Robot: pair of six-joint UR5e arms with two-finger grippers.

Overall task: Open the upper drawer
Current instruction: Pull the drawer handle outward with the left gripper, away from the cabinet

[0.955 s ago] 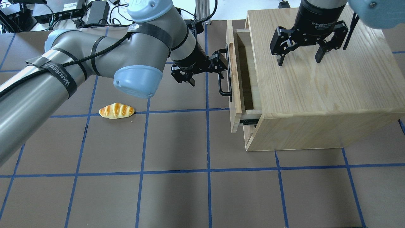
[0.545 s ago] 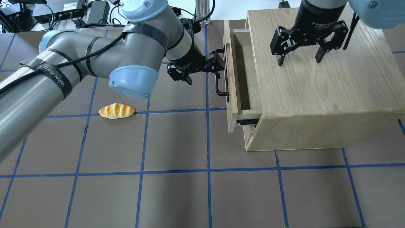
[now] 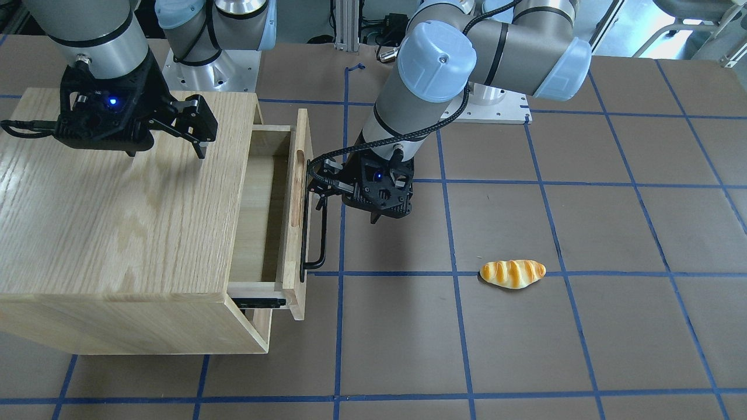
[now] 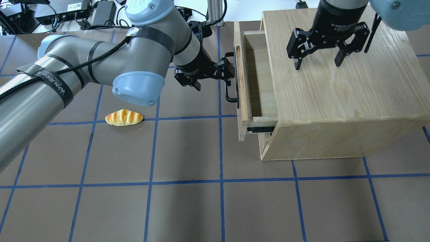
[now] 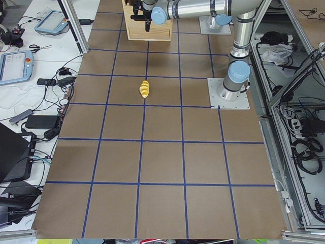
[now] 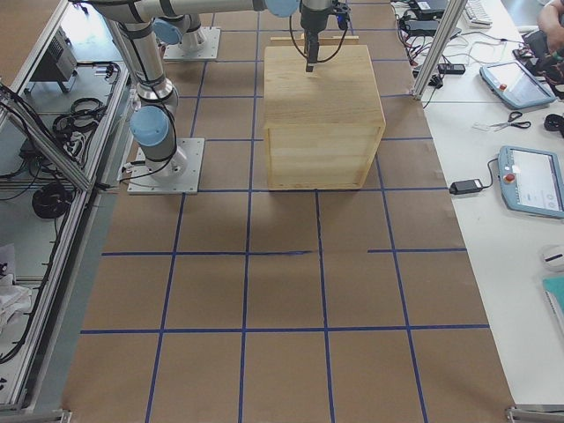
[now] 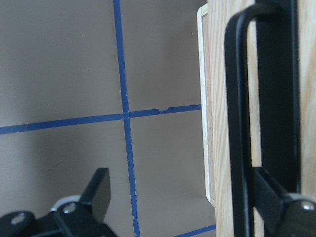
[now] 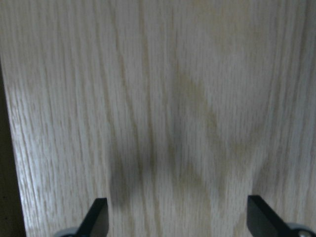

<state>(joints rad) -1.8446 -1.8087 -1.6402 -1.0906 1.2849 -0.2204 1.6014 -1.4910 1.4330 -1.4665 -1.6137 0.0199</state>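
Note:
The upper drawer [image 4: 261, 84] of the oak cabinet [image 4: 336, 101] stands partly pulled out toward the view's left, and its pale interior shows. Its front panel [image 3: 295, 216] carries a long black bar handle [image 4: 231, 91]. My left gripper [image 4: 215, 79] is open, with one finger hooked behind the handle and the other out over the mat. In the left wrist view the handle [image 7: 242, 123] runs just in front of that finger. My right gripper [image 4: 317, 65] is open and empty, pointing down just over the cabinet top [image 8: 158, 98].
A toy bread roll [image 4: 123, 117] lies on the brown mat left of the drawer, apart from my left arm; it also shows in the front-facing view [image 3: 512, 273]. Blue tape lines grid the mat. Cables and boxes lie past the far table edge.
My left gripper has moved left with its finger behind the handle, and the drawer has slid further out of the cabinet. The right gripper and the bread roll have not moved.

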